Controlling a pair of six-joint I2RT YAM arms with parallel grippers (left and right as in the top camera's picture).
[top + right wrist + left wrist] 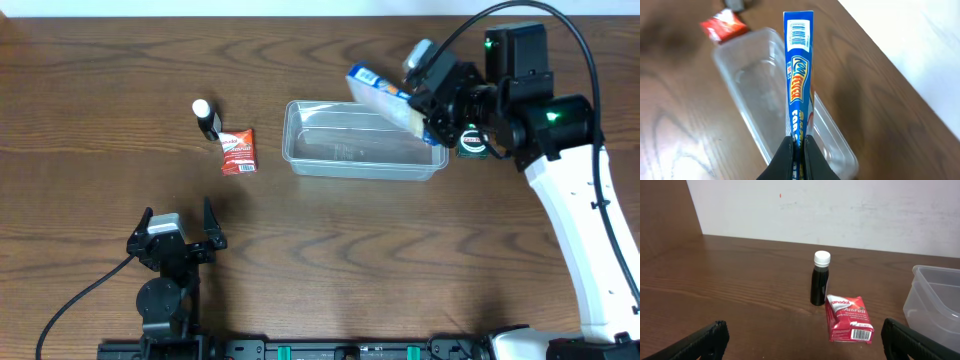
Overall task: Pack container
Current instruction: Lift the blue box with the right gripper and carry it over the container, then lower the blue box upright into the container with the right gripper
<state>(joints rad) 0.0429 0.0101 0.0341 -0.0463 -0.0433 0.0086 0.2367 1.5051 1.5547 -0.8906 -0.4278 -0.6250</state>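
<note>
We log a brown wood surface (400,270) that carries everything. The white right arm (575,210) reaches in towards the container's right end. The container (340,150), a clear plastic tub with rounded corners and a rim, lies flat near the middle of the surface, its long side running left to right.

A blue box (385,98) hangs tilted over the container's right end and far rim. The right fingers (782,162) pinch its lower end by the flat faces, with a narrow edge turned towards the wrist camera. We cannot tell whether the box touches the rim.

The left fingers (210,225) are spread wide, well apart from the container and off its near left corner. A red and white packet (238,152) lies flat near the container's left end, not touching it. A small dark bottle (205,118) with a white cap stands upright just beside the packet, on the side away from the container.
</note>
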